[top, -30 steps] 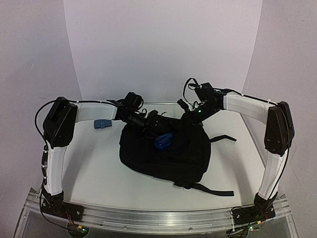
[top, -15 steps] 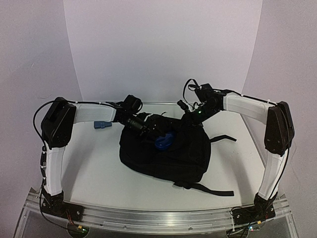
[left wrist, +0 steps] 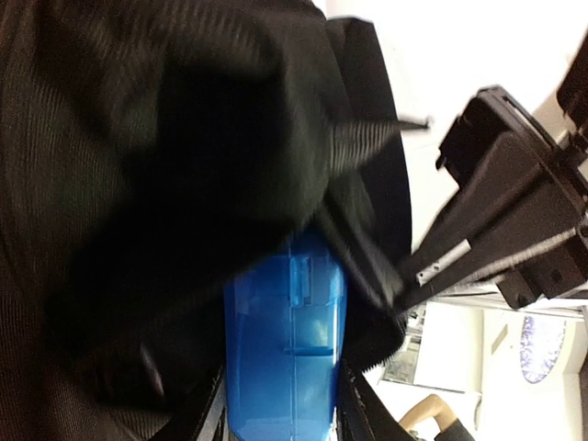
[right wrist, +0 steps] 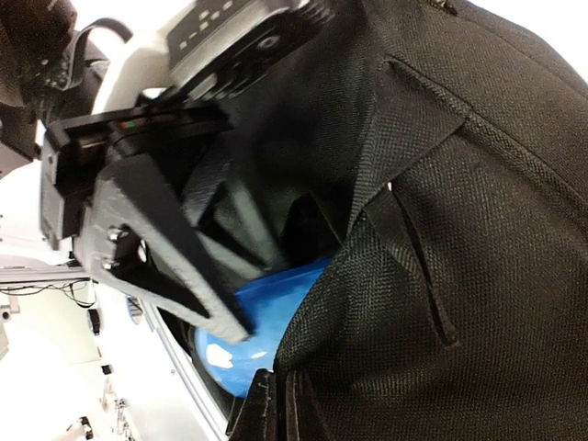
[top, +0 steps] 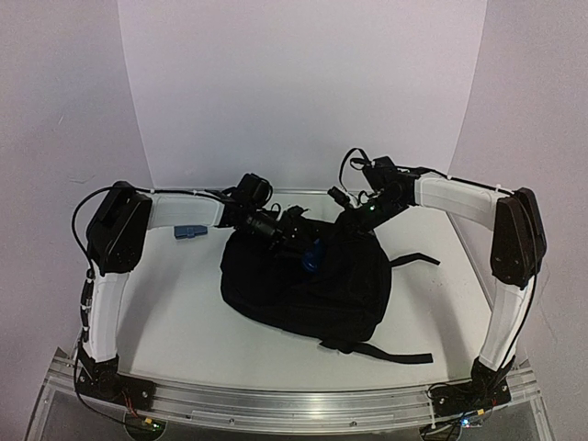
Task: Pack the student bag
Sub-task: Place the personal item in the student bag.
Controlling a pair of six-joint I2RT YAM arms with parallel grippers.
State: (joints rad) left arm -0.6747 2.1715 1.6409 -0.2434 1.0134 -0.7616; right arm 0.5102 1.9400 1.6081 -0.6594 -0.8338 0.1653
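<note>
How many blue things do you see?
2. One blue box sticks out of the open bag; one small blue thing lies on the table left of the bag. More may hide inside.

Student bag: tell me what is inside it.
A blue plastic case, gripped by the left pincer, sits partly inside the student bag's mouth, which the right pincer pinches open. Black fabric covers the case's far end and the rest of the interior.
</note>
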